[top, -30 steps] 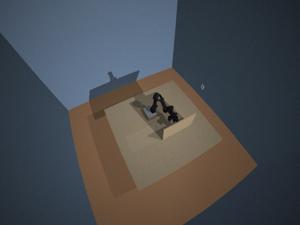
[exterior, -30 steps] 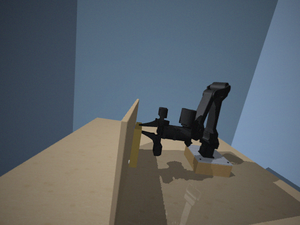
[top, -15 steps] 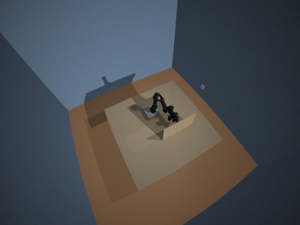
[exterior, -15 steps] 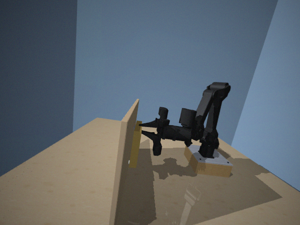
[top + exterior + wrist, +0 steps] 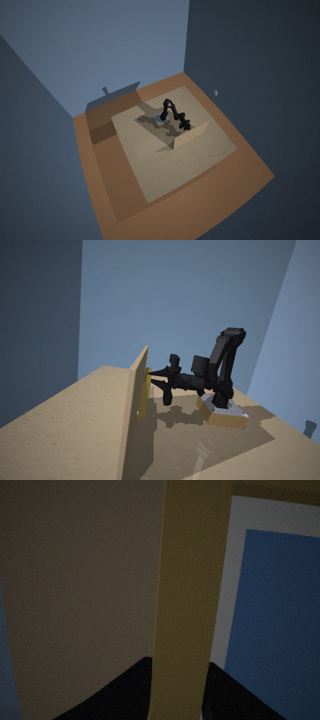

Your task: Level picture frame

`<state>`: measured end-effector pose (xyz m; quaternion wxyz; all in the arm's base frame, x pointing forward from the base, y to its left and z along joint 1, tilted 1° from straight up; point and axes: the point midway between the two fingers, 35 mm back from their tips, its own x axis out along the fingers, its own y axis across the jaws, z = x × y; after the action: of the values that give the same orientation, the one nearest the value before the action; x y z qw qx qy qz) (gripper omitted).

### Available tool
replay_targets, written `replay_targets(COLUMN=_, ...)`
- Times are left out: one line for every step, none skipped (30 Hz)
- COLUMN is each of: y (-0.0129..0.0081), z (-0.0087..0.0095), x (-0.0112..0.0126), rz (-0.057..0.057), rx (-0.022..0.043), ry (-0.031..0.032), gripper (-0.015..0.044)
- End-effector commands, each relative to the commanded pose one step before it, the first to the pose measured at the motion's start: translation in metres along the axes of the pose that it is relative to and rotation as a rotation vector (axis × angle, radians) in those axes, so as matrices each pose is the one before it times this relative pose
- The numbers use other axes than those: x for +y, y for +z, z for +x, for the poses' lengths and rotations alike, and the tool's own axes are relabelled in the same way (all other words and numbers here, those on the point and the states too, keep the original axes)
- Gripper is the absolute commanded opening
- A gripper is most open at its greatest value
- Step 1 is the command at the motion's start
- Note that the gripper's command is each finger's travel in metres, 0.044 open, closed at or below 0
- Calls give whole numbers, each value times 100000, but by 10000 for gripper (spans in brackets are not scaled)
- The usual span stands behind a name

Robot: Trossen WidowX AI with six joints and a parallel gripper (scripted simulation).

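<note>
A: What has the tool [image 5: 149, 376] got?

B: It is pinching the picture frame [image 5: 143, 397], one tapered black finger on each side of the yellow moulding. The wrist view shows the dark fingers flanking that flat yellow bar, with a white mat and a blue picture to its right

A: And where is the frame?

B: Close against the near face of the upright wall panel [image 5: 134, 384], on the arm's side, its upper end between the fingers. The screw and the notched strip are hidden behind it, so I cannot tell which notch it sits in

A: What could go wrong?

B: My judgement: the grip is on a narrow smooth edge, so the frame could pivot or slide in the fingers during the sideways shift. Lifting too little would drag the strip against the screw; lifting too much could take it right off, and on release it would drop to the surface [image 5: 77, 420]

A: Materials?

B: The frame looks flat and matte, the panel and surface pale speckled wood, the arm matte black on a grey plate [image 5: 240, 413] over a wooden block
</note>
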<state>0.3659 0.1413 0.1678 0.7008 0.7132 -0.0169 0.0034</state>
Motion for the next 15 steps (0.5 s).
replay_targets(y=0, z=0, x=0, rz=0, rx=0, ry=0, gripper=26)
replay_targets(y=0, z=0, x=0, rz=0, rx=0, ry=0, gripper=53)
replay_targets(y=0, z=0, x=0, rz=0, rx=0, ry=0, gripper=79)
replay_targets(y=0, z=0, x=0, rz=0, rx=0, ry=0, gripper=105)
replay_targets(y=0, z=0, x=0, rz=0, rx=0, ry=0, gripper=131)
replay_targets(y=0, z=0, x=0, rz=0, rx=0, ry=0, gripper=158)
replay_targets(y=0, z=0, x=0, rz=0, rx=0, ry=0, gripper=184)
replay_targets(y=0, z=0, x=0, rz=0, rx=0, ry=0, gripper=210)
replay_targets(y=0, z=0, x=0, rz=0, rx=0, ry=0, gripper=236)
replay_targets(y=0, z=0, x=0, rz=0, rx=0, ry=0, gripper=260)
replay_targets(y=0, z=0, x=0, rz=0, rx=0, ry=0, gripper=260)
replay_targets(y=0, z=0, x=0, rz=0, rx=0, ry=0, gripper=260)
replay_targets(y=0, z=0, x=0, rz=0, rx=0, ry=0, gripper=260)
replay_targets(y=-58, z=-241, x=5, rz=657, rx=-12, ry=-15, gripper=260)
replay_targets(y=-158, z=-723, x=10, rz=1969, rx=-37, ry=-46, gripper=260)
